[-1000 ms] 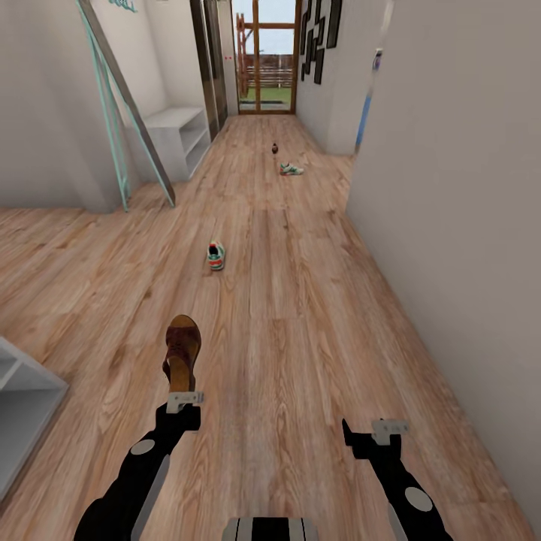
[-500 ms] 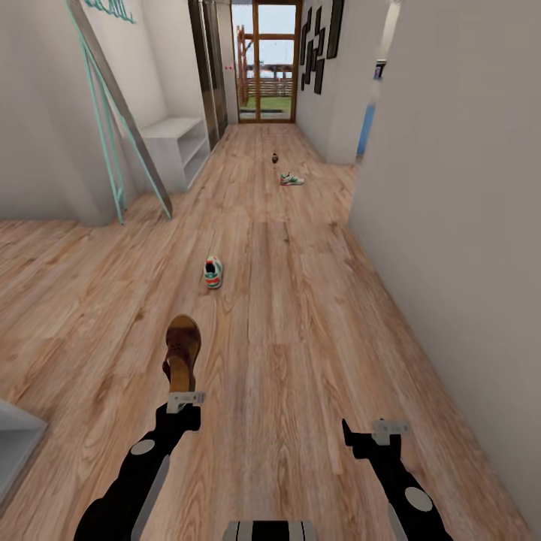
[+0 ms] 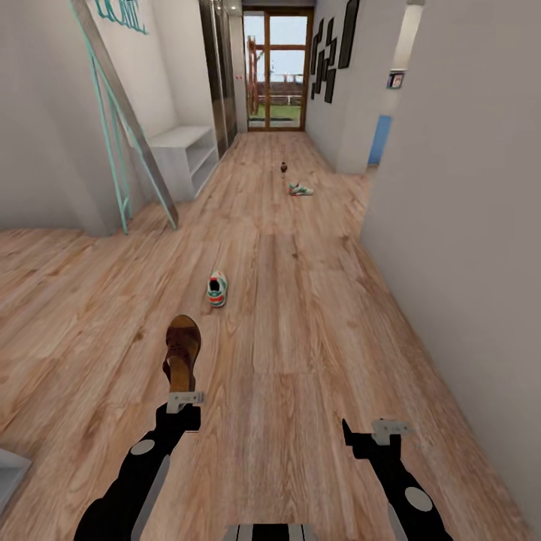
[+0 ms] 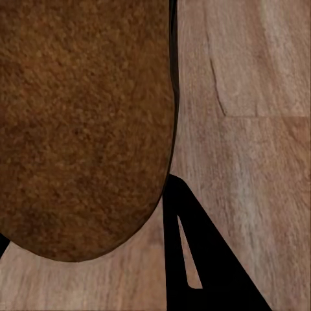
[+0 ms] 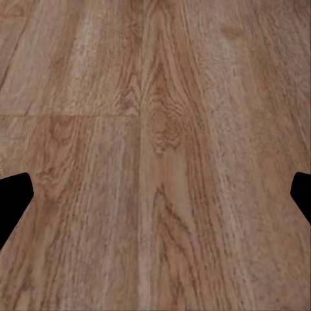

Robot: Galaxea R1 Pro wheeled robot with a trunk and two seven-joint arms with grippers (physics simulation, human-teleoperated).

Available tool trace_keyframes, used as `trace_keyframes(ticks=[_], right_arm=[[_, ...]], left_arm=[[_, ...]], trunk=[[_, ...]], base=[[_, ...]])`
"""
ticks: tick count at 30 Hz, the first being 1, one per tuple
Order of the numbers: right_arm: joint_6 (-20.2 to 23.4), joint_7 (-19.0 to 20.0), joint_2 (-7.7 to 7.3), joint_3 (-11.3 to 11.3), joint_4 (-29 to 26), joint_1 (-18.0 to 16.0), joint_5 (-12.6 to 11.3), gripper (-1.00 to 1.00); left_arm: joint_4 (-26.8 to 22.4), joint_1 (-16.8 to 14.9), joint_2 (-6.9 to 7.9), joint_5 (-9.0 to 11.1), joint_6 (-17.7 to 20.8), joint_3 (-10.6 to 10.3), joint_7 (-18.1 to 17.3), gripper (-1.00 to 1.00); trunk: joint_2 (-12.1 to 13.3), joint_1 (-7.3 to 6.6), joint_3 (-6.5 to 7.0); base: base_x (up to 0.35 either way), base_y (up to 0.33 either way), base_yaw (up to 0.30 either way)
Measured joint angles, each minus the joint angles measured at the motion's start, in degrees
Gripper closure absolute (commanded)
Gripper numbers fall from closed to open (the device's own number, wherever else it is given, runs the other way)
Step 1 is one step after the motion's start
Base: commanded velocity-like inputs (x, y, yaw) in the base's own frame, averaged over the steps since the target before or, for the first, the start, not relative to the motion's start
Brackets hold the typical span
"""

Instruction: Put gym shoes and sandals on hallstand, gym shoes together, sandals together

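Observation:
My left gripper (image 3: 184,397) is shut on the heel end of a dark brown sandal (image 3: 182,352), held above the wood-plank corridor floor (image 3: 300,315). The sandal's sole (image 4: 84,129) sits close in the left wrist view, beside one dark finger (image 4: 194,259). My right gripper (image 3: 383,430) is open and holds nothing, its fingertips (image 5: 13,194) far apart over bare planks. One white gym shoe (image 3: 216,289) lies just ahead of the held sandal. The other gym shoe (image 3: 300,189) and the second sandal (image 3: 283,167) lie far down the corridor.
A white low bench with open shelves (image 3: 184,154) stands at the left wall under teal letters (image 3: 120,13); I cannot tell whether it is the hallstand. A teal ladder frame (image 3: 120,135) leans beside it. A white furniture corner (image 3: 7,469) shows at lower left. A wall (image 3: 466,225) runs along the right.
The whole view has shifted: the floor, shoes and bench sit lower and nearer, and the white corner at lower left has nearly slid out. Both arms and the held sandal keep their places.

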Motion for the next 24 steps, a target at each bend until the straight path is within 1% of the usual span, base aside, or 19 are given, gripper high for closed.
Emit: trace_keyframes(ticks=[14,24], right_arm=[[0.0,0.0,0.0,0.0,0.0,0.0,0.0,-1.0],[0.0,0.0,0.0,0.0,0.0,0.0,0.0,-1.0]], left_arm=[[0.0,0.0,0.01,0.0,0.0,0.0,0.0,1.0],[0.0,0.0,0.0,0.0,0.0,0.0,0.0,1.0]], trunk=[[0.0,0.0,0.19],[0.0,0.0,0.2]], base=[[0.346,0.004,0.289],[0.345,0.108,0.3]])
